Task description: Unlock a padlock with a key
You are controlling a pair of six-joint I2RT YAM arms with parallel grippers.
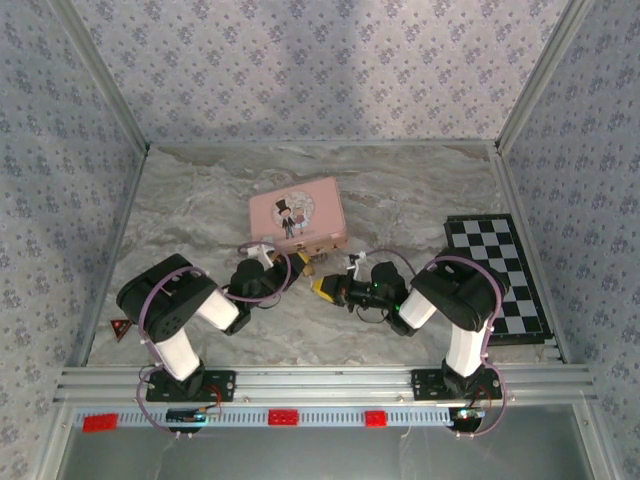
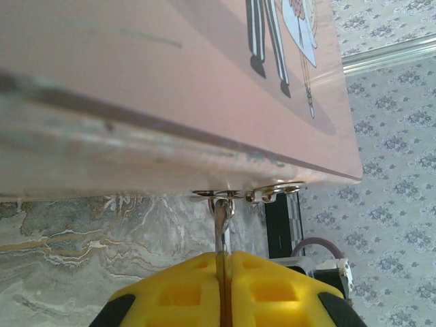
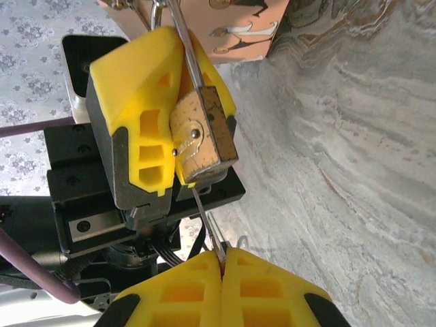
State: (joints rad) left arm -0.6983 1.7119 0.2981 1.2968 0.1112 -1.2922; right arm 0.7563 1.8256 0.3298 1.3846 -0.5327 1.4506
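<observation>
Left hand [image 2: 223,264] pressed together on padlock [image 3: 204,136], centre of right wrist view; brass body braced so keyway faces opposite hand. Shackle [image 3: 178,30] runs up to hasp [image 2: 218,196] on pink box [image 1: 297,213], upper centre of overhead view. Right hand [image 3: 221,262], bottom centre, pinching key [image 3: 206,221]; tip meets lock's lower face. Insertion depth: cannot tell. Judgement: one hand anchors, other set to turn.
</observation>
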